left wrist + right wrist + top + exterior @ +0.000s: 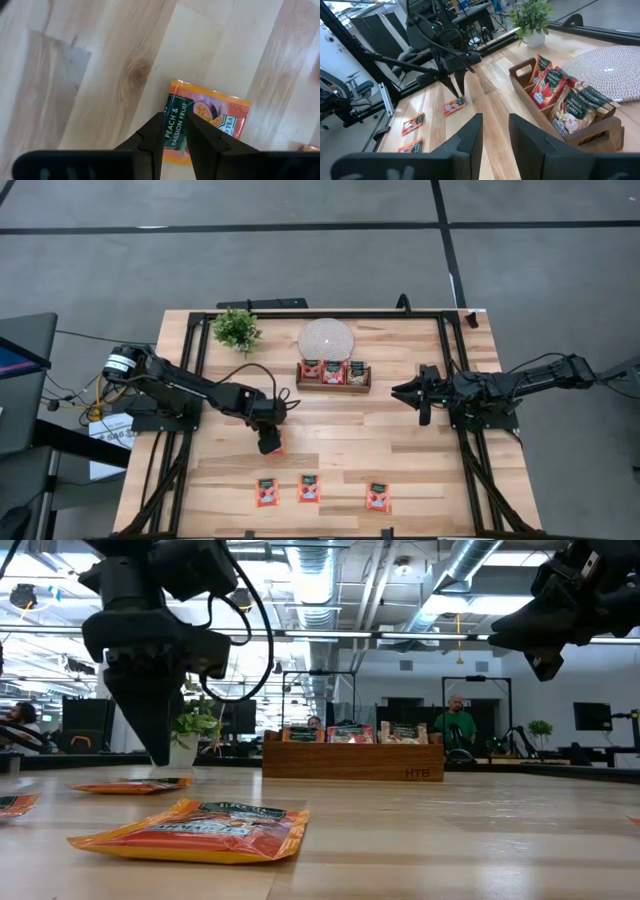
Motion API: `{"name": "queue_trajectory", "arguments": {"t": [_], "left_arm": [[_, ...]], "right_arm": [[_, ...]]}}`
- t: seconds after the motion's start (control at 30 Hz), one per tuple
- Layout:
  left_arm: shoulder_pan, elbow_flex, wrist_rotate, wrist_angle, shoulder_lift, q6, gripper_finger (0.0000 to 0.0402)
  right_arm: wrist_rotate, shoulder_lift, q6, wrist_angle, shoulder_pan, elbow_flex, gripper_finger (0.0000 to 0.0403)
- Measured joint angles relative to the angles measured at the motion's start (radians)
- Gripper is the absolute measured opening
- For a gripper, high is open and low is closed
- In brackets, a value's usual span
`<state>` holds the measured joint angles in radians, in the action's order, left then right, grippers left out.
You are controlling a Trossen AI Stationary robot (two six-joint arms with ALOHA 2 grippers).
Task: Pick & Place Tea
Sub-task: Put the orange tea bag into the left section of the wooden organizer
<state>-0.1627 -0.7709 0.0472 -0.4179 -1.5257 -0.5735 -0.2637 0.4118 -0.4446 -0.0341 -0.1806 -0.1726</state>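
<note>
The left pincer (pixel 270 442) points down at the wooden counter (pixel 400 450), in front of the wooden three-part tray (pixel 333 385) and a little to its left, with its tips right over a red-orange tea sachet (pixel 207 119). From the wrist you can read "Peach & Passion Fruit" on the sachet's dark green label, which shows in the narrow gap between the two fingers (pixel 150 140). The fingers stand close together with only that slim slot between them; the sachet lies flat on the counter under them. Whether the tips touch it I cannot tell, and nothing is lifted.

The same sachet shows in the right wrist view (pixel 454 106), lying just beneath the left arm's downward tips. Three more sachets lie along the counter edge farthest from the tray: one (pixel 266 492), a second (pixel 310 488) and a third (pixel 378 497), well apart from the pincer. From table height, the nearest sachet (pixel 200 830) lies flat and slightly crumpled.

The tray holds upright sachets, several in some compartments (pixel 547 87), red ones and a pale one with a green label. Behind the tray sits a round white woven mat (pixel 326 339), and left of that a small potted plant (pixel 236 328).

The right pincer (pixel 412 393) hovers in the air to the right of the tray, pointing towards it, fingers partly apart with a clear gap and holding nothing
</note>
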Motion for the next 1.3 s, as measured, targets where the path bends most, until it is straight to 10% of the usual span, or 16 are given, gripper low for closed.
{"name": "queue_trajectory", "arguments": {"t": [0.6,1.3], "left_arm": [[0.0,-0.004,-0.026,-0.037,0.0,0.058,0.0152],[-0.001,-0.008,-0.052,-0.036,-0.101,0.077,0.0154]], "right_arm": [[0.002,0.0,0.0,0.0,0.0,0.0,0.0086],[0.001,0.0,0.0,-0.011,0.0,-0.001,0.0086]]}}
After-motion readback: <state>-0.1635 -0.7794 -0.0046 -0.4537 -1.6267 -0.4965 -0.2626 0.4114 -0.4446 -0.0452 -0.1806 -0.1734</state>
